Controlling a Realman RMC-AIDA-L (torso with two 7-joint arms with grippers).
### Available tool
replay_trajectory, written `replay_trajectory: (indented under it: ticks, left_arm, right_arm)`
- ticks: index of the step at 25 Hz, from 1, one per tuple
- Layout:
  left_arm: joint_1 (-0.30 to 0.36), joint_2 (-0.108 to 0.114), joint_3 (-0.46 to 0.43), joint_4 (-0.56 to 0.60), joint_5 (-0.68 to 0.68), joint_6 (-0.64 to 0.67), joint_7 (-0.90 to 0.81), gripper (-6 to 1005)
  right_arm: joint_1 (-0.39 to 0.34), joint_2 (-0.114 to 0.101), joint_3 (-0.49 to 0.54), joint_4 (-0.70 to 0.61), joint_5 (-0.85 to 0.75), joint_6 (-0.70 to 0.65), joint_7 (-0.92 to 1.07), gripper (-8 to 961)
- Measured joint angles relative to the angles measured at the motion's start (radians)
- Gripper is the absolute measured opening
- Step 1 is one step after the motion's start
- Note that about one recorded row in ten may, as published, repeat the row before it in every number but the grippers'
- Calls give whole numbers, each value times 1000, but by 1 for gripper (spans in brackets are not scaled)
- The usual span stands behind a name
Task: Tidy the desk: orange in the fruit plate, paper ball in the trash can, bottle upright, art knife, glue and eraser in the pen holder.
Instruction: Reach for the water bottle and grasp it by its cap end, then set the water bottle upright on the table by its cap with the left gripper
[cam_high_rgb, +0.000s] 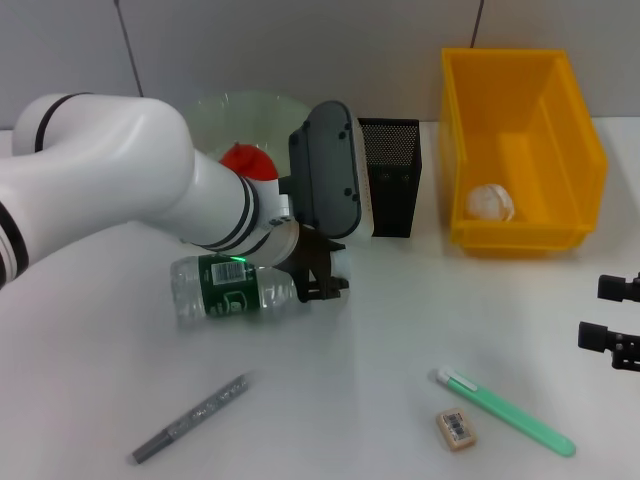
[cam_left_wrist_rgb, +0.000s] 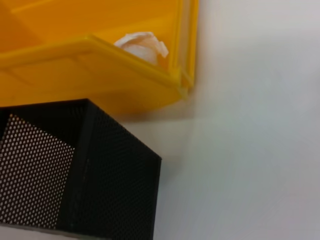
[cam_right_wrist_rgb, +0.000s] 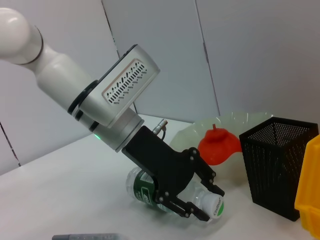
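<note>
The clear bottle (cam_high_rgb: 228, 290) with a green label lies on its side left of centre. My left gripper (cam_high_rgb: 322, 282) sits at its cap end, half open and closing, one finger on each side of the neck (cam_right_wrist_rgb: 214, 206). An orange-red fruit (cam_high_rgb: 248, 160) rests in the pale green fruit plate (cam_high_rgb: 215, 115). The paper ball (cam_high_rgb: 490, 203) lies in the yellow trash can (cam_high_rgb: 520, 235). Right of the plate stands the black mesh pen holder (cam_high_rgb: 393, 175). Near the front are a grey metallic stick, apparently the art knife (cam_high_rgb: 190, 418), a green stick with a white cap, apparently the glue (cam_high_rgb: 502, 411), and the eraser (cam_high_rgb: 456, 428). My right gripper (cam_high_rgb: 612, 315) waits open at the right edge.
My left arm's white forearm (cam_high_rgb: 100, 170) spans the back left and hides part of the plate. The pen holder (cam_left_wrist_rgb: 75, 180) and the trash can (cam_left_wrist_rgb: 100, 75) stand close together in the left wrist view, the paper ball (cam_left_wrist_rgb: 142, 44) showing over the can's rim.
</note>
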Motion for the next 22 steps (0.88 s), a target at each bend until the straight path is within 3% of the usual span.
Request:
replay_trajectory:
  ticks: [6, 11, 15, 17, 20, 21, 22]
  left_arm:
    - [48, 0, -29, 59, -2, -3, 0, 441]
    - [182, 7, -147, 263, -15, 68, 0, 441]
    - [248, 7, -205, 348, -26, 120, 0, 441]
    - [336, 9, -271, 439, -72, 173, 0, 442]
    - [374, 10, -298, 476, -93, 189, 2, 442]
    - [440, 11, -349, 548, -139, 212, 3, 442]
    - [440, 11, -349, 548, -139, 212, 3, 442]
  right_arm:
    - [1, 0, -1, 1, 1, 7, 0, 791]
    - [4, 0, 0, 1, 2, 8, 0, 791]
    - [14, 0, 0, 1, 2, 8, 0, 791]
    - [18, 0, 0, 1, 2, 8, 0, 791]
    - [37, 0, -1, 1, 3, 8, 3, 787]
    - [40, 0, -2, 1, 3, 8, 5, 787]
    - [44, 0, -4, 1, 3, 8, 6, 786]
